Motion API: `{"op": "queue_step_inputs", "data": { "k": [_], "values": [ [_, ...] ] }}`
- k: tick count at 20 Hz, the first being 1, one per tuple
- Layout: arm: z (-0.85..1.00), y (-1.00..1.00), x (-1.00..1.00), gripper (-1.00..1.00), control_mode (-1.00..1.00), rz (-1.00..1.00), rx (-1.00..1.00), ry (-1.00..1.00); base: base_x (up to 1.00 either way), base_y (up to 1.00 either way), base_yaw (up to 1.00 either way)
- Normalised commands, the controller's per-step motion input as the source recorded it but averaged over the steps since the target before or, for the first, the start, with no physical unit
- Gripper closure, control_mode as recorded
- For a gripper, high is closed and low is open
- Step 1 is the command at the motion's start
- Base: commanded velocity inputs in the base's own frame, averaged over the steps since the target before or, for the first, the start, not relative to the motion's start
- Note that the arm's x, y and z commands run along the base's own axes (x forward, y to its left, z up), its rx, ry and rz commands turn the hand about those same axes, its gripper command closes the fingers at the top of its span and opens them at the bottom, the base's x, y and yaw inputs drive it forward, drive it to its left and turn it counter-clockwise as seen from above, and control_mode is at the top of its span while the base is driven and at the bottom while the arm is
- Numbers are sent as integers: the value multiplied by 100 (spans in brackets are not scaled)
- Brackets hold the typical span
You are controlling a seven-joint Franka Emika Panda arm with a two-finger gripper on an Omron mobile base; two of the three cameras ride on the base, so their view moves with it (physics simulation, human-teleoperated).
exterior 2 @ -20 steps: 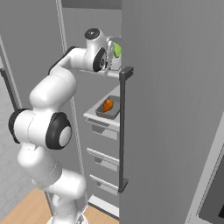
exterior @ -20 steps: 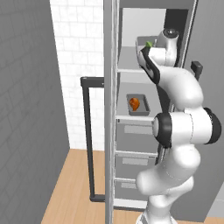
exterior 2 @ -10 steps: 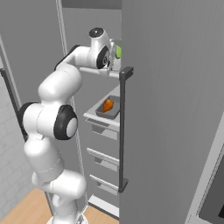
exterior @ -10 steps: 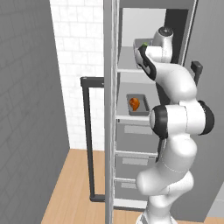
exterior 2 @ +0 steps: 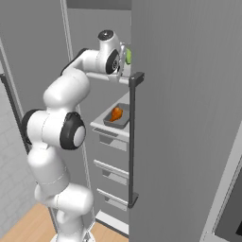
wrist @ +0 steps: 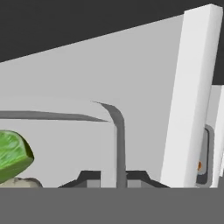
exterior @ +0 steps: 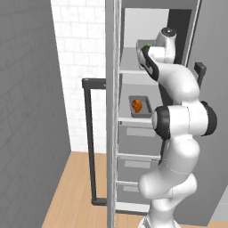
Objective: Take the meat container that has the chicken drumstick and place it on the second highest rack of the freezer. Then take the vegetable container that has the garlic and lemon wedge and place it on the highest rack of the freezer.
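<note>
Left base view: meat container [exterior: 140, 107] with chicken drumstick [exterior: 136, 105] sits on second highest rack [exterior: 135, 119] of freezer [exterior: 151, 111]; arm reaches onto highest rack [exterior: 133, 71].

Right base view: lemon wedge [exterior 2: 127, 56] green beside hand, up at top shelf level.

Hand view: fingers [wrist: 91, 178] close together, clamped on thin rim of vegetable container [wrist: 114, 131]; wedge and garlic [wrist: 22, 183] inside. Tray likely light, rigid; contents loose, so keep level.

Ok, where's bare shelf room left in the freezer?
On the second highest rack, the strip left of the meat container is bare. On the highest rack, the near left edge is bare; the back, by the lemon wedge and arm, is crowded.
</note>
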Motion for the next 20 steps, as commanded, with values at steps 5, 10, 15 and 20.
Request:
{"op": "queue_step_inputs", "data": {
  "k": [5, 10, 15, 20],
  "values": [
    [0, 0, -8, -100, -100, 0, 0, -12, 0, 0, 0],
    [0, 3, -46, -100, -100, 4, 1, -48, 0, 0, 0],
    [31, 11, -73, -100, -100, 4, 1, -32, 0, 0, 0],
    [67, 3, -81, -100, -100, 1, -1, -14, 0, 0, 0]
  ]
}}
